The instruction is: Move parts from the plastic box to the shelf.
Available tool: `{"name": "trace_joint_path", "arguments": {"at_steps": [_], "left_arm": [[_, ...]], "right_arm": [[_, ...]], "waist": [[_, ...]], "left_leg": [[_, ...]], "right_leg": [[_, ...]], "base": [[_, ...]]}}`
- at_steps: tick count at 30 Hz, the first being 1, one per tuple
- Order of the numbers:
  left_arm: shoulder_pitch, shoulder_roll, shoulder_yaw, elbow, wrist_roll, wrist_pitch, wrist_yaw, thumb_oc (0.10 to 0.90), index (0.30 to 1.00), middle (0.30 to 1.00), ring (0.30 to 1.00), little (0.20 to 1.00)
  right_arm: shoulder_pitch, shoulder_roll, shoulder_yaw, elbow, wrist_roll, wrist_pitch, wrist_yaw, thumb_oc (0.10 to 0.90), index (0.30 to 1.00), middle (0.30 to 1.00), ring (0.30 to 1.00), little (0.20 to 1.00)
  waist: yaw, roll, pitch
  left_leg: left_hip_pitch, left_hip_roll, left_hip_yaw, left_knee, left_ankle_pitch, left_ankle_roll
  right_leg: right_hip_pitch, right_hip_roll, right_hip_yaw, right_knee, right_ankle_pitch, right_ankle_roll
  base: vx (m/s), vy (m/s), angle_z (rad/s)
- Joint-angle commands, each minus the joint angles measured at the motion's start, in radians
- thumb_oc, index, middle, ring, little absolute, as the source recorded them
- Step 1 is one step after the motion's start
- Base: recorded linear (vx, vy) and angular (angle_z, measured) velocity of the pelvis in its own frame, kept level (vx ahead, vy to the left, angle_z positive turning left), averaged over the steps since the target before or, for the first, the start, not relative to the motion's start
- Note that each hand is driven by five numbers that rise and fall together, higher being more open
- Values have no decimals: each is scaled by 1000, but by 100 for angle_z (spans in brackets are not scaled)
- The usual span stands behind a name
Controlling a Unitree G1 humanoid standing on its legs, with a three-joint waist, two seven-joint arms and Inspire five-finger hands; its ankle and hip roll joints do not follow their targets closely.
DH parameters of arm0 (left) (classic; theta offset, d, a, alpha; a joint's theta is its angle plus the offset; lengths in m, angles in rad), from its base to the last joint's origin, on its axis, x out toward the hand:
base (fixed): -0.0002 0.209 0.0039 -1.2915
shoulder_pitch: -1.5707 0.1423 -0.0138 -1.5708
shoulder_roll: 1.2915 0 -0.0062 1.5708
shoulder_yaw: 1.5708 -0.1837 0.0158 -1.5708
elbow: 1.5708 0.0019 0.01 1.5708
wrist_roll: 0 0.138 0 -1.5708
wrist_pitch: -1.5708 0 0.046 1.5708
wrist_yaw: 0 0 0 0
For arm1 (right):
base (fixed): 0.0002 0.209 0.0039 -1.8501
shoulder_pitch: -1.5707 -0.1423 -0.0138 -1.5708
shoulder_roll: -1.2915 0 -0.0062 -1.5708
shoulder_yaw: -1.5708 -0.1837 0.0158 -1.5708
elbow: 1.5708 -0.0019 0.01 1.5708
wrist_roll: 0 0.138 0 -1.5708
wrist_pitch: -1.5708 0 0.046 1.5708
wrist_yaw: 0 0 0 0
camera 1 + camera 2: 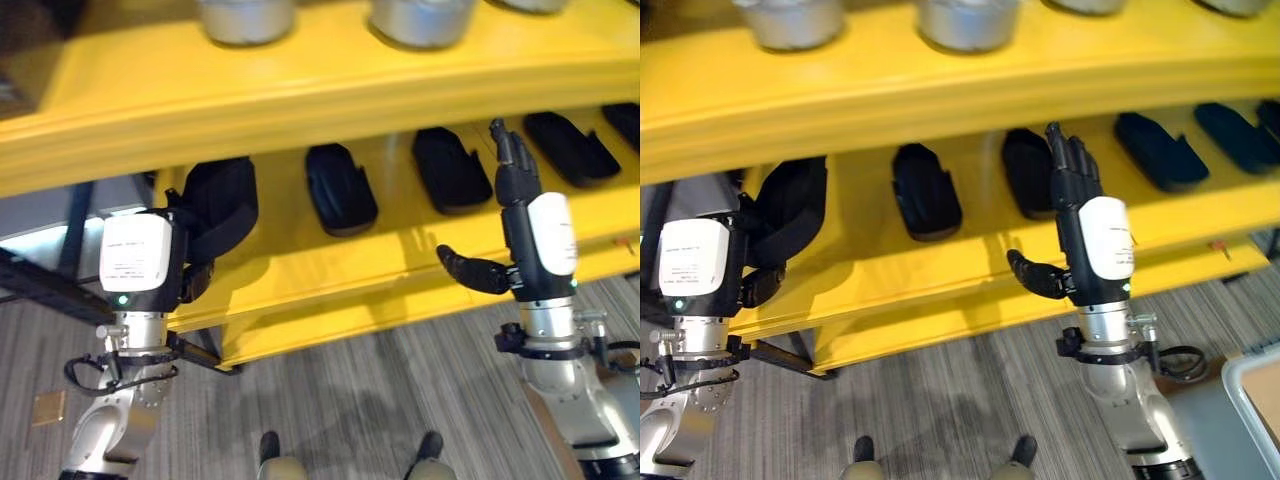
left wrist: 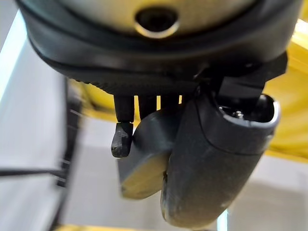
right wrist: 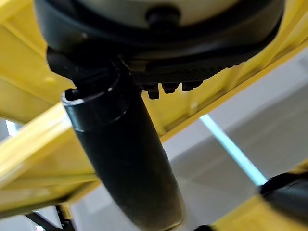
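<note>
The yellow shelf (image 1: 300, 272) spans the view, and several black moulded parts (image 1: 340, 188) lie in a row on its middle level. My left hand (image 1: 193, 272) is at the shelf's left end, fingers curled round another black part (image 1: 225, 200) held upright over that level. In the left wrist view the same part (image 2: 207, 159) sits between the thumb and the fingers (image 2: 121, 139). My right hand (image 1: 517, 178) stands in front of the shelf to the right, open, fingers straight up and thumb (image 1: 470, 268) out, holding nothing.
Silver-grey cans (image 1: 245, 18) stand on the top level. The corner of a pale plastic box (image 1: 1255, 392) shows low on the right over grey striped carpet (image 1: 350, 400). A dark metal frame (image 1: 40, 285) runs at the left.
</note>
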Motion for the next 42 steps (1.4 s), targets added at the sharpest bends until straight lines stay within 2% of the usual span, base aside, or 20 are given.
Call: {"name": "trace_joint_path", "arguments": {"at_steps": [1,8,10,11,14,16,23,27,30,34,42], "left_arm": [[-55,55,105,-125,-8,-51,127,400,300,300,300,300],[-40,66,138,-136,-5,-34,141,400,300,300,300,300],[-28,63,145,-140,3,-30,135,400,300,300,300,300],[-25,65,143,-141,5,-30,132,400,300,300,300,300],[-20,82,134,-137,21,-30,115,400,300,300,300,300],[-22,105,116,-127,44,-31,96,400,300,300,300,300],[-38,195,49,-85,105,-43,25,400,300,300,300,300],[-39,243,0,-5,139,-44,-9,400,300,300,300,300],[-61,281,-68,112,173,-55,-33,400,300,300,300,300],[-105,333,-148,174,210,-75,-52,400,300,300,300,300],[-123,346,-212,281,244,-66,-61,400,300,300,300,300]], "right_arm": [[-93,-52,-34,-83,-3,-63,-51,900,1000,1000,1000,1000],[-100,-18,-17,-74,-15,-47,-38,900,1000,1000,1000,1000],[-98,-9,-13,-72,-21,-41,-26,900,1000,1000,1000,1000],[-97,-7,-14,-72,-22,-40,-25,900,1000,1000,1000,1000],[-98,-5,-11,-77,-25,-40,-19,900,1000,1000,1000,1000],[-97,-8,-8,-79,-22,-43,-15,900,1000,1000,1000,1000],[-86,-19,-5,-82,-18,-51,8,900,1000,1000,1000,1000],[-86,-25,1,-72,-14,-55,13,900,1000,1000,1000,1000],[-91,-27,12,-69,-5,-71,23,900,1000,1000,1000,1000],[-96,-35,32,-67,3,-93,26,900,1000,1000,1000,1000],[-91,-40,39,-69,6,-110,21,900,1000,1000,1000,1000]], "waist": [[-45,-16,-124],[-30,-51,-141],[-25,-64,-148],[-21,-68,-146],[-23,-80,-152],[-23,-78,-149],[-46,-65,-131],[-56,-57,-112],[-64,-52,-89],[-75,-51,-70],[-82,-55,-39]], "left_leg": [[11,-5,15,-46,6,64],[34,-69,21,-75,-22,101],[38,-79,25,-77,-29,106],[32,-85,34,-78,-17,112],[41,-82,28,-78,-29,109],[38,-79,42,-78,-15,109],[52,-61,55,-78,-8,101],[59,-52,67,-76,-1,98],[57,-44,76,-77,9,89],[49,-38,86,-78,18,82],[40,-33,103,-78,25,75]], "right_leg": [[22,54,-33,76,-200,23],[21,0,-27,96,-183,63],[21,-10,-26,100,-180,72],[16,-17,-46,103,-166,62],[25,-10,-28,100,-177,75],[21,-9,-46,99,-166,63],[17,5,-34,111,-172,59],[13,14,-23,111,-174,56],[13,27,-21,97,-169,55],[8,36,-21,79,-159,55],[2,42,-16,50,-140,57]], "base": [[36,233,4],[33,123,-3],[-5,72,-5],[-23,55,-3],[71,-23,2],[-36,-19,0],[-3,-8,-1],[3,-26,-12],[-10,-42,-11],[-1,-18,-6],[-9,-8,-4]]}}
